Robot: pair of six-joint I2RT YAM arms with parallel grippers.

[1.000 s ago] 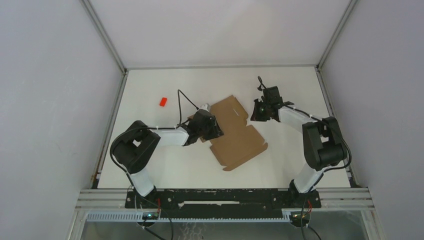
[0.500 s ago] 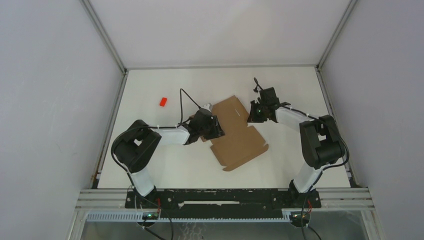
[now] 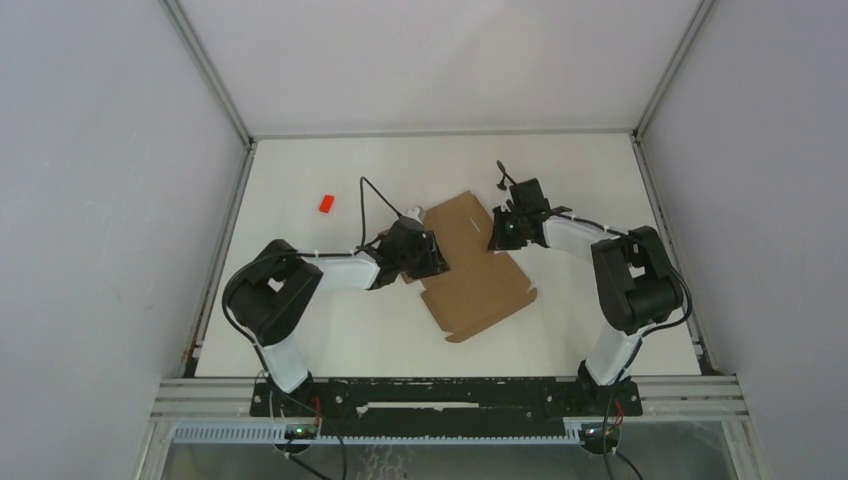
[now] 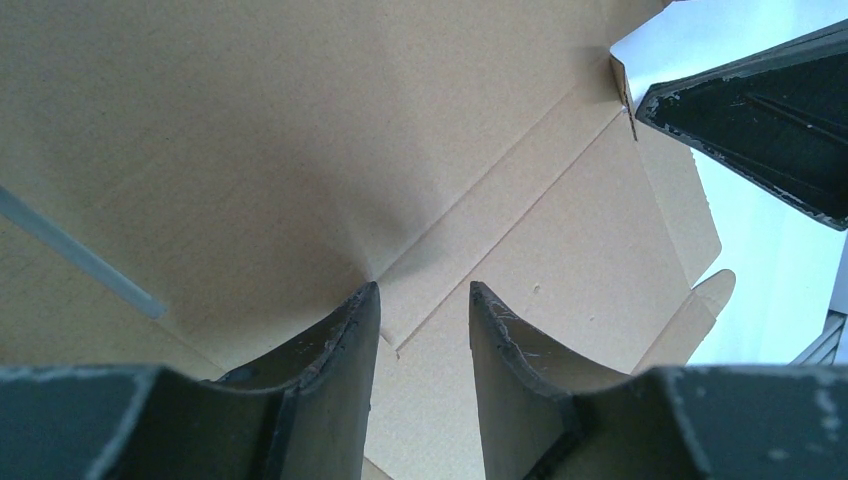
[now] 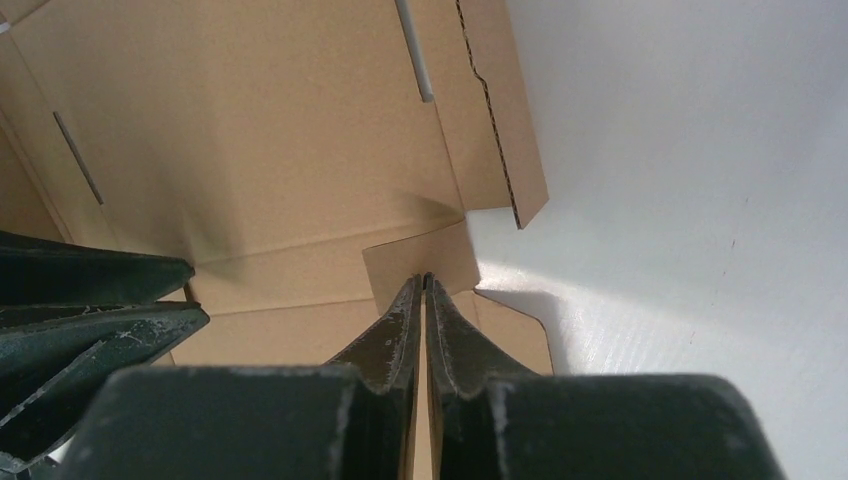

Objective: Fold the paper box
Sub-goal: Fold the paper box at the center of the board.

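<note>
Paper box (image 3: 475,290) lies as an unfolded brown cardboard blank, skewed on the white table (image 3: 330,340). Its nearer panel is flat toward the arm bases and its farther panel reaches up between the two wrists. At the blank's left edge the left gripper (image 4: 423,288) stands over a crease where panels meet, its jaws moderately apart with nothing seen between them. The panel on its left looks shadowed and perhaps lifted, though I cannot be sure. Farther back, at the right edge, the right gripper (image 5: 423,280) has its jaws pressed together, tips at the edge of a small tab (image 5: 415,255) beside a perforated flap (image 5: 512,130). Whether cardboard is pinched between them cannot be told. The step in hand seems to be raising a side panel along its score. To do it well, one arm should pin the base close to the crease while the other pushes the flap slowly and evenly, so the sheet neither slides nor buckles. Beyond, well apart at the far left, sits a small red block (image 3: 326,203).
</note>
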